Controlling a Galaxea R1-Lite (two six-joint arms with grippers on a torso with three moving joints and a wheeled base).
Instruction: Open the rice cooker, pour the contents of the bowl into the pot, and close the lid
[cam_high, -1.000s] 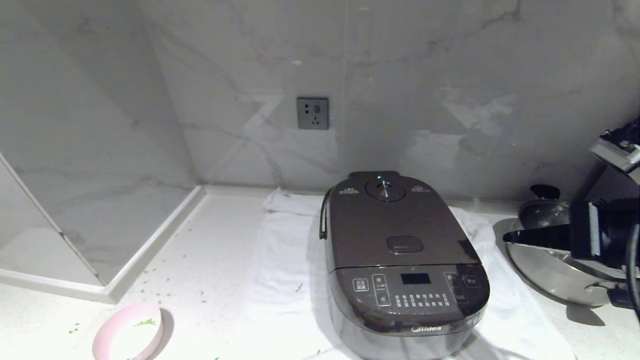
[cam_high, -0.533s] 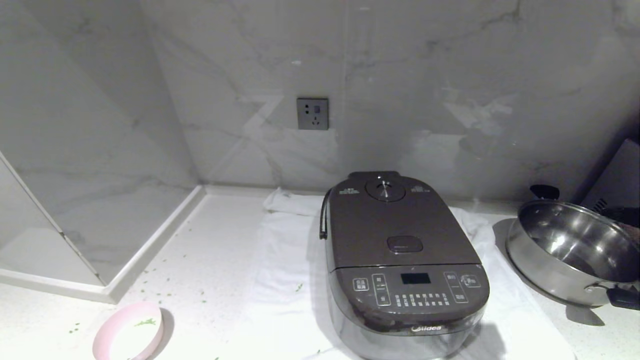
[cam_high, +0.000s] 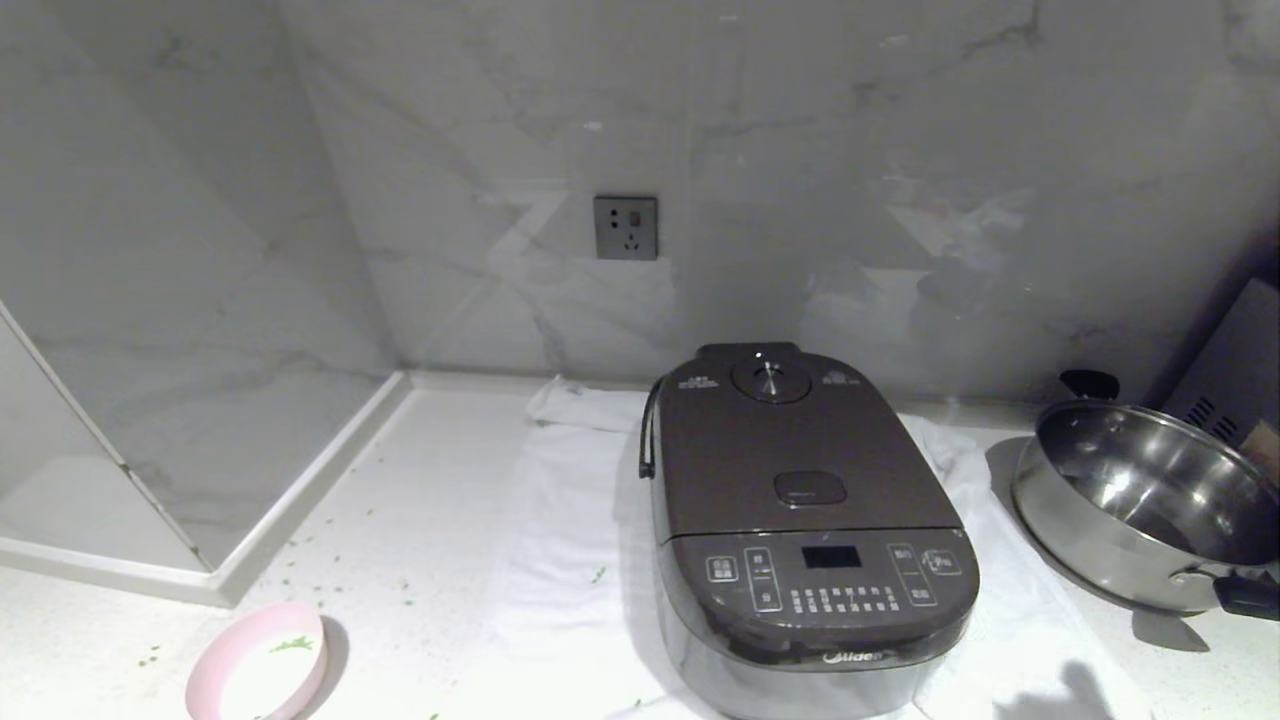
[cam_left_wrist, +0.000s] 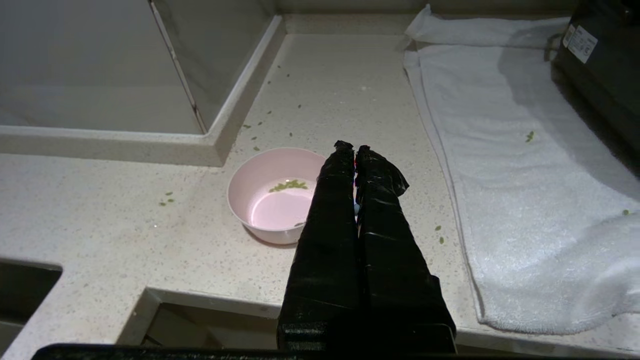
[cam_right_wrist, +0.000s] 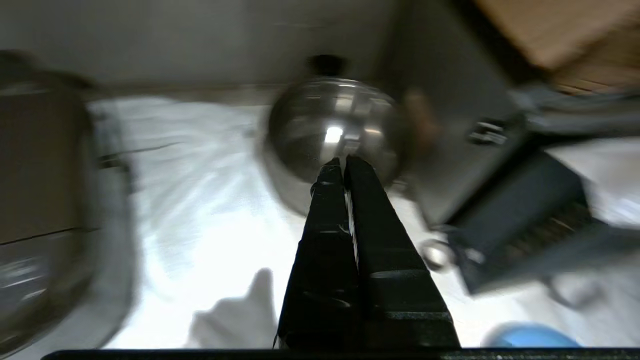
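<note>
Rice cooker (cam_high: 805, 530) sits on the white towel (cam_high: 560, 560) with its lid (cam_high: 790, 450) down flat. The left gripper (cam_left_wrist: 355, 149) has its fingers pressed together, holding nothing, hanging well above the counter (cam_left_wrist: 125, 225). The pink bowl (cam_left_wrist: 272, 195) sits lower down than its tips (a few green bits (cam_left_wrist: 289, 185) stuck inside). The right gripper (cam_right_wrist: 344, 161) is pinched together too, empty, with the steel pan (cam_right_wrist: 332, 130) just beyond its tips and the cooker off to one side.
</note>
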